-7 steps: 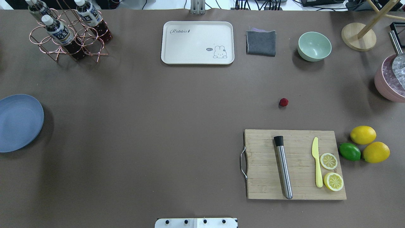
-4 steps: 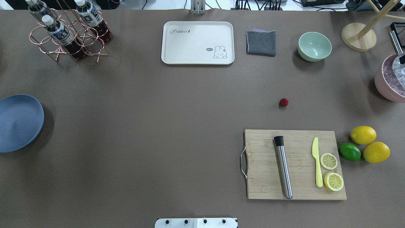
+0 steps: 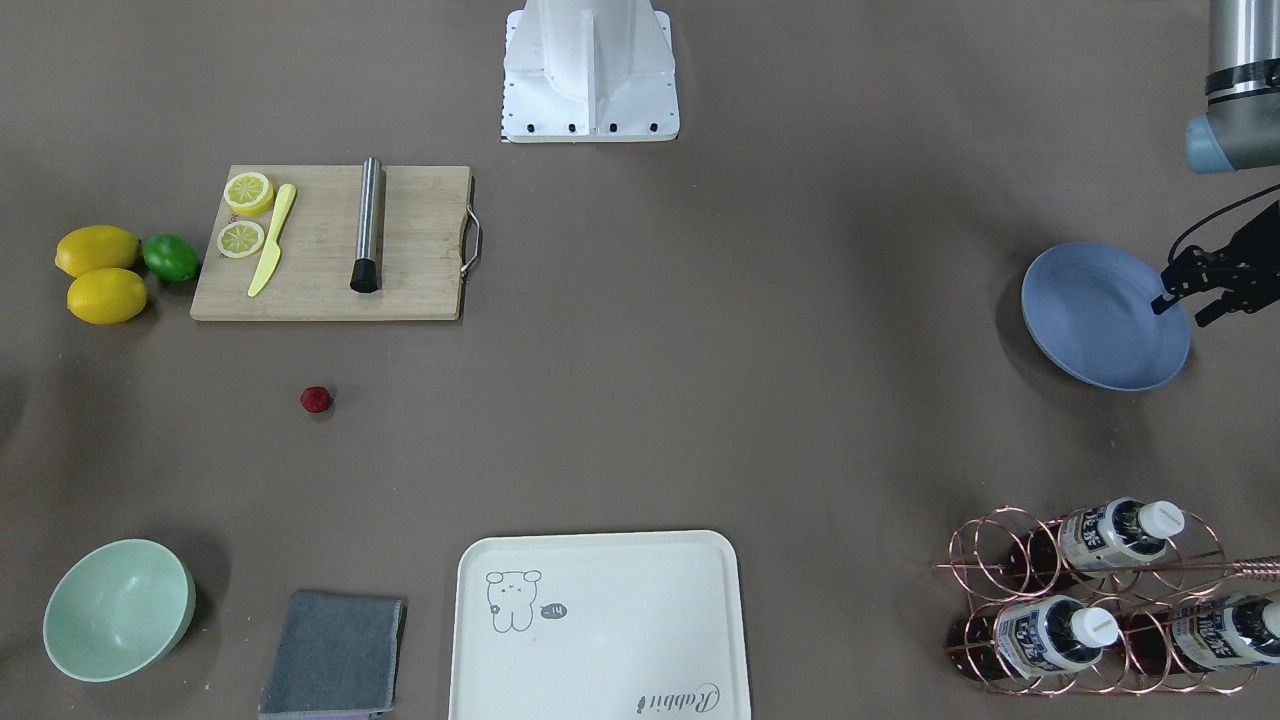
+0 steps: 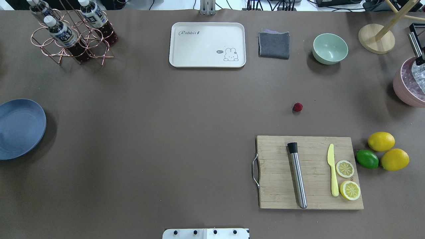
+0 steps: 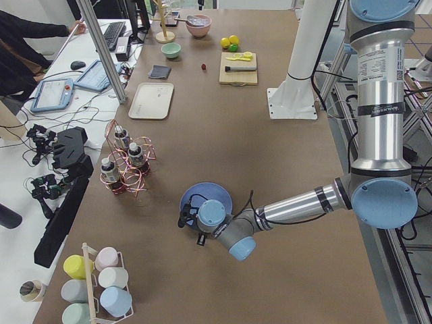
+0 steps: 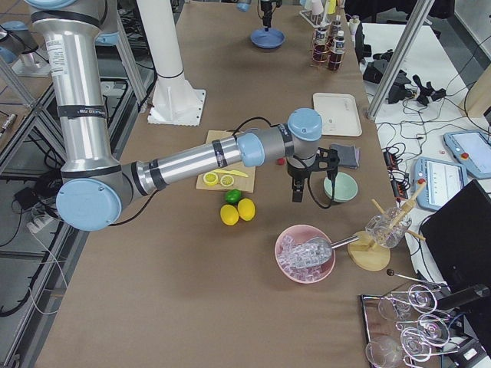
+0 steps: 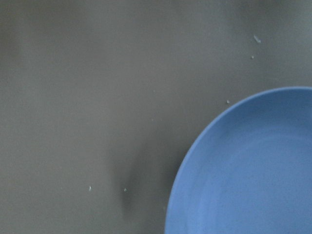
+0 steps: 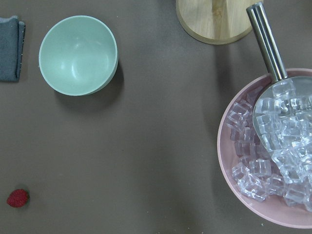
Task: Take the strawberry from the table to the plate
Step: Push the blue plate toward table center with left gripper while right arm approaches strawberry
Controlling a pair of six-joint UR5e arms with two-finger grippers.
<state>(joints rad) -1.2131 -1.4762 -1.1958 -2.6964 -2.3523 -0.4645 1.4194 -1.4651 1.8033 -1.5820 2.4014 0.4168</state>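
**Asker:** Where is the strawberry?

**Me:** The strawberry (image 4: 297,107) lies alone on the bare surface (image 4: 166,116), in my right half. It is between the cutting board (image 4: 308,172) and the mint bowl (image 4: 330,48), touching neither. The plate (image 4: 20,129) lies at the far left edge, well apart from it, and holds nothing.

**Asker:** So which arm goes for it?

**Me:** The right one, I'd judge, since the berry is on its side. My right gripper (image 6: 298,188) hangs above the surface near the mint bowl and the pink bowl of ice (image 8: 273,146). Its wrist camera catches the berry only in the lower left corner, so I am not over it yet. Those jaws stand wide, as the side view shows.

**Asker:** And the left gripper?

**Me:** My left gripper (image 3: 1185,300) is coming down just beside the plate's rim, and its camera sees the plate's edge and bare surface. The gripper still stands wide but is closing, and I see nothing in it. I think it goes there because the plate is on its side. The berry has a long way to travel, so a reach across or a hand-over may be needed.
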